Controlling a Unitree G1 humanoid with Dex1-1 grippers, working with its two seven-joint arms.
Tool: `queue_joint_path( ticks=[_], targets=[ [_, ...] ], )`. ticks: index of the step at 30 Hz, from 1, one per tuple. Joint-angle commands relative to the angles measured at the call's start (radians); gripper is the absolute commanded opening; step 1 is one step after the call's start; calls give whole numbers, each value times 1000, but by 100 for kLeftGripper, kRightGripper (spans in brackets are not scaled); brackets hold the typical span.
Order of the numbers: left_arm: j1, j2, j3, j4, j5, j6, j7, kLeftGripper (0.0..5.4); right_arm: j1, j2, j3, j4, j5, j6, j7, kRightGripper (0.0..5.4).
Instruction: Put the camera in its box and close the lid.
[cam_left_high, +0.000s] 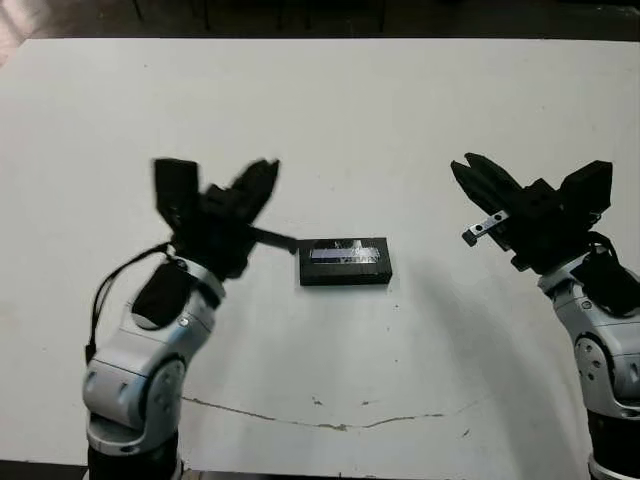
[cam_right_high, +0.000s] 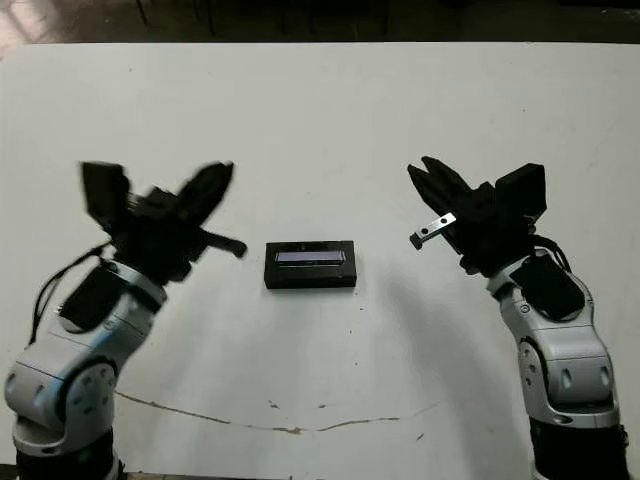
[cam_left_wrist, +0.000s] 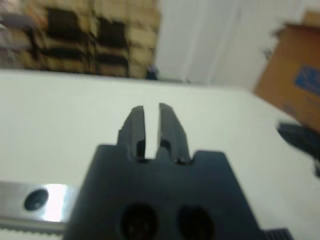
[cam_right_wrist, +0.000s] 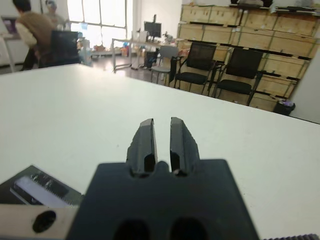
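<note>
Lidded box (cam_right_high: 310, 265) sits between left tool (cam_left_high: 218, 192) and right tool (cam_right_high: 478, 200).

A white table (cam_left_high: 330, 110) is filling most of the head view, and a thin brownish crack or stain line (cam_left_high: 320, 420) is running across it near the front edge. Beyond the table in the right wrist view, two black office chairs (cam_right_wrist: 220, 67) are standing in front of stacked wooden crates (cam_right_wrist: 260, 25), a person (cam_right_wrist: 30, 30) in a brown top is bending at a desk, and daylight is pouring through windows (cam_right_wrist: 100, 20). A cardboard box (cam_left_wrist: 295, 75) is showing, blurred, in the left wrist view.
</note>
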Motion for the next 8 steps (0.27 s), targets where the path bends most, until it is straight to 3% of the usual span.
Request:
queue_joint_path(
  ticks=[1, 4, 8],
  targets=[
    [26, 77, 18, 81, 105, -145, 10, 1, 3, 42, -14, 15, -5, -12, -51, 0],
    [48, 118, 18, 168, 205, -326, 25, 1, 7, 76, -9, 15, -29, -26, -102, 0],
    [57, 110, 49, 272, 230, -465, 53, 1, 9, 107, 5, 27, -55, -33, -144, 0]
  ],
)
